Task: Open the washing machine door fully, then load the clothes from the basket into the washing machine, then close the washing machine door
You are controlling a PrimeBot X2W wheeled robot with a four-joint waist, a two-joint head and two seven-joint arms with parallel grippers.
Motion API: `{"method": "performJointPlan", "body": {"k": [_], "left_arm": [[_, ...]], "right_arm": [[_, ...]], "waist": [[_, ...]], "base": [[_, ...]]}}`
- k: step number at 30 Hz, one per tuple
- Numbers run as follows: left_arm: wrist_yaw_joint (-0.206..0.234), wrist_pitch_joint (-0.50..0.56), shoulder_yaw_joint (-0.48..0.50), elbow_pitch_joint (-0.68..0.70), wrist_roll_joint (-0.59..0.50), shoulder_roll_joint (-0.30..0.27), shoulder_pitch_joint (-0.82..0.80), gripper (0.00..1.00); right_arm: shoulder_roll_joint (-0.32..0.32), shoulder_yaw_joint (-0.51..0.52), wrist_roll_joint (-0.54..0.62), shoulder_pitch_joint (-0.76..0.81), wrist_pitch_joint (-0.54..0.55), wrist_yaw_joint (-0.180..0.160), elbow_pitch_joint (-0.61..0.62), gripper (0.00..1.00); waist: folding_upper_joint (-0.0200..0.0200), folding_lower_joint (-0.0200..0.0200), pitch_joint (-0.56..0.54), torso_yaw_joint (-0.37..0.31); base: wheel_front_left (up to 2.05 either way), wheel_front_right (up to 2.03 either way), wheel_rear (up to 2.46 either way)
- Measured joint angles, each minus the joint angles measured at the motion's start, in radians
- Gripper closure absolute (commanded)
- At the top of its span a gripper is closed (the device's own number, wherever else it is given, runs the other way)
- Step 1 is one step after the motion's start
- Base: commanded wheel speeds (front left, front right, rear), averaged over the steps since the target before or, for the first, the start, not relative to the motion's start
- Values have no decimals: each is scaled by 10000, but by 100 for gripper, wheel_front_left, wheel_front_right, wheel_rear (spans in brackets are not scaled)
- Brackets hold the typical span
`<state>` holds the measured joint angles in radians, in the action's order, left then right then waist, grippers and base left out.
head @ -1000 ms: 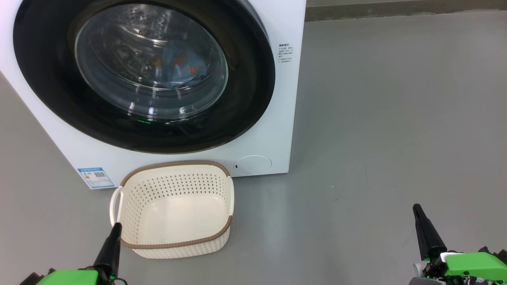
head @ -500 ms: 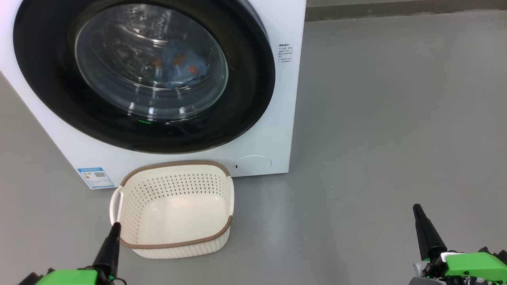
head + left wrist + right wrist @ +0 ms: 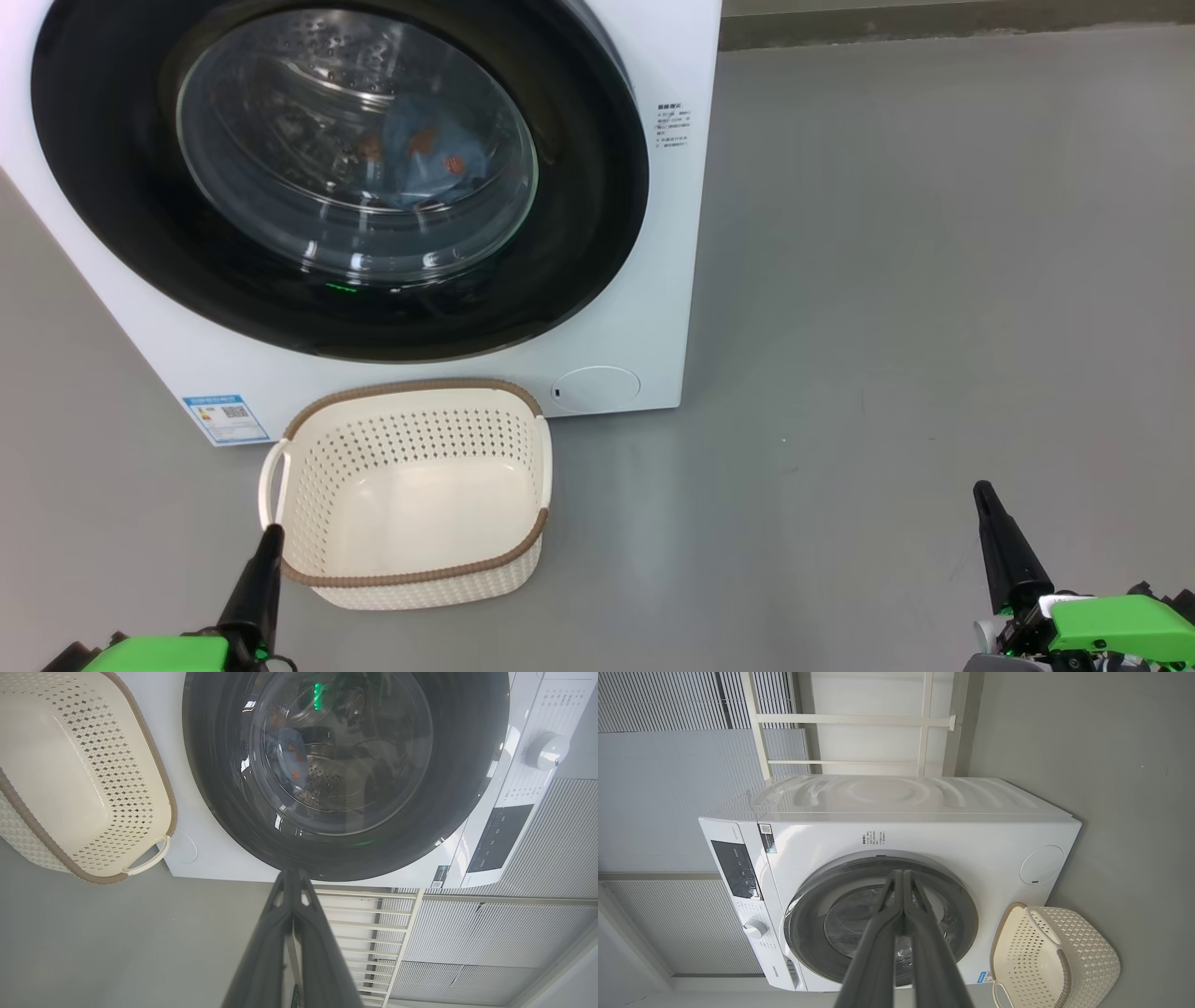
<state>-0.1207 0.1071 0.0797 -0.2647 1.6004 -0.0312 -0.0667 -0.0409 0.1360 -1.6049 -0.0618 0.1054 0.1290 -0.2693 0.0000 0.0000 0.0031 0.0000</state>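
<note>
On floor (image 3: 887,280), 1 o'clock off nearer left gripper (image 3: 272,532): empty basket (image 3: 411,385); washing machine door (image 3: 121,187) beyond, closed. Left and right gripper (image 3: 980,487) pinched together, empty.

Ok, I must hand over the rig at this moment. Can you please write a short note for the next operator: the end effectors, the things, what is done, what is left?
Left end effector: shut, holds nothing, low by the near left corner of the basket.
Right end effector: shut, holds nothing, over the floor to the right.
Basket: empty, on the floor in front of the washing machine.
Clothes: light blue, inside the machine, seen through the glass.
Washing machine door: looks closed.
Done: loading and, as it appears, closing.
Left: nothing visible; perhaps check that the door is latched.
</note>
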Motion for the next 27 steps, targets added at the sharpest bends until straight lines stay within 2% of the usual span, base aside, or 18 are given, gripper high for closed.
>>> {"method": "performJointPlan", "body": {"k": [27], "left_arm": [[0, 0, 2, 0, 8, -2, 0, 100]], "right_arm": [[0, 0, 0, 0, 0, 0, 0, 100]], "waist": [[0, 0, 0, 0]], "base": [[0, 0, 0]]}}
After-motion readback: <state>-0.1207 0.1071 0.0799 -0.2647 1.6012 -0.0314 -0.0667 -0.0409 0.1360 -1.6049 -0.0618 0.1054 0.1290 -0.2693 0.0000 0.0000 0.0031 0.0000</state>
